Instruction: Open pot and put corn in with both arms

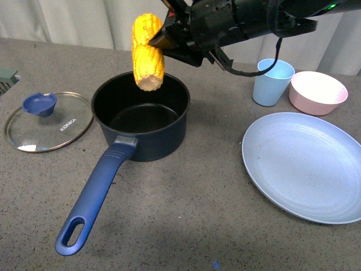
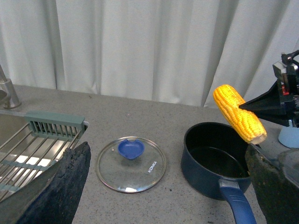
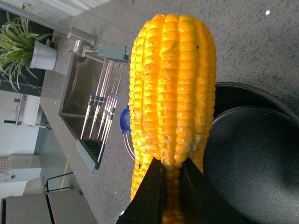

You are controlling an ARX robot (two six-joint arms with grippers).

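Front view: right hand [image 1: 157,40] pinches corn [image 1: 148,59] above pot [image 1: 169,138].

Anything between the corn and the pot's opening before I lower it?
Nothing: in the front view only air separates the corn in the right gripper from the open pot; the lid lies beside it.

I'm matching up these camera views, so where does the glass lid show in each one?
Front: glass lid flat on the counter, left of the pot.
Left wrist: lid between sink rack and pot.
Right wrist: only its blue knob and a bit of its rim peek past the corn.
Shared landmark: the pot.
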